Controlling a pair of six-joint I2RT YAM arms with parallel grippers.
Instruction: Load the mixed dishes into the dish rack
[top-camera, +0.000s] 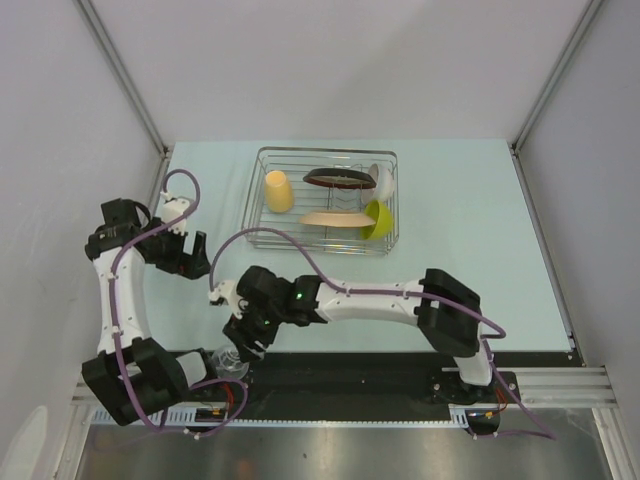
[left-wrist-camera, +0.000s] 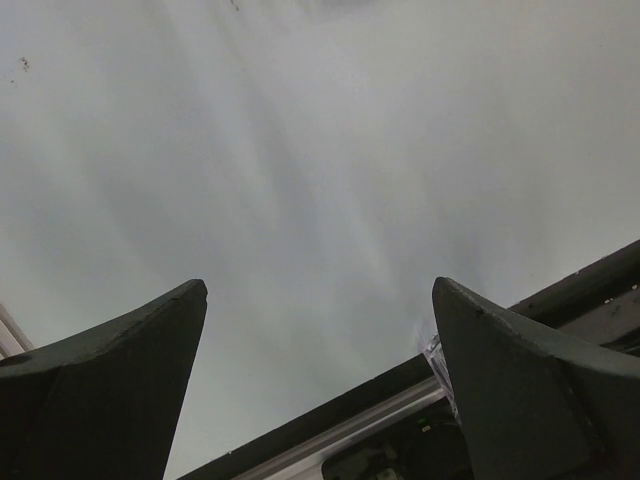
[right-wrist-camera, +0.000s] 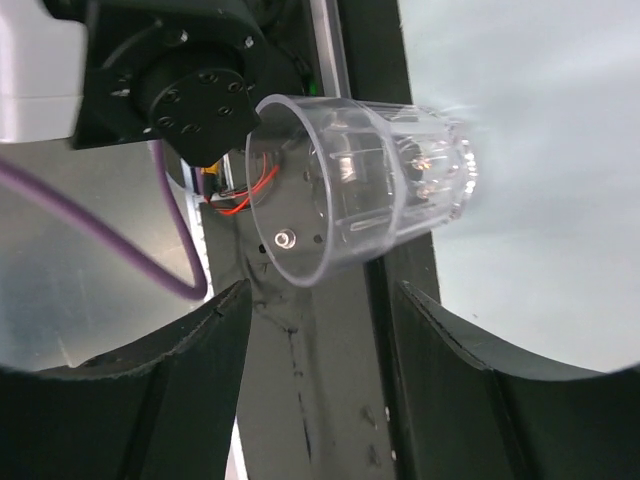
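Far on the pale blue table (top-camera: 470, 230), one dish rack (top-camera: 325, 150) made of thin silver wire is seen. Five dishes are counted inside it. One yellow mug (top-camera: 279, 191) is placed upside down at the left end. Two round plates are tipped up in the middle: one dark red-rimmed plate (top-camera: 340, 179) farther back and one beige plate (top-camera: 335, 218) nearer. Two bowls are leaned at the right end: one white bowl (top-camera: 383, 180) and one lime-green bowl (top-camera: 378, 218).

One small clear glass (right-wrist-camera: 360, 190) is left outside the rack, well apart from it. It is laid on its side at the near left edge of the table, ridged and see-through.

Two grippers with dark fingers are seen. The right gripper (right-wrist-camera: 322, 290) is held just beside the glass, with its jaws apart and nothing between them. The left gripper (left-wrist-camera: 320, 290) is opened very wide and nothing is held.
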